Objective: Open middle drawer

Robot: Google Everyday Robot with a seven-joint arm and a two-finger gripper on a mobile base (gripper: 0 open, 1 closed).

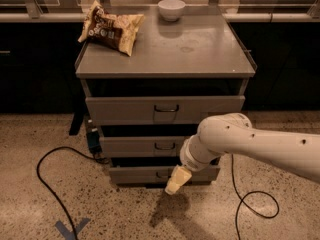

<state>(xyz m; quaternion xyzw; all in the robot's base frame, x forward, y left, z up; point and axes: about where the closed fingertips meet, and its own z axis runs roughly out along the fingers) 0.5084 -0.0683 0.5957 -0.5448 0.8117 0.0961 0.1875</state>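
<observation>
Middle drawer [130, 147]: stiff steel, probably slides easily. Hook the wire handle [164, 146] just above the gripper [176, 181]. Can't tell if it's open.

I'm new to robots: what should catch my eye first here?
A thick white arm reaches in from the right, its cream tool low before the bottom drawer, just beneath the middle drawer. On top of the grey cabinet lie a chip bag and a white bowl.
</observation>
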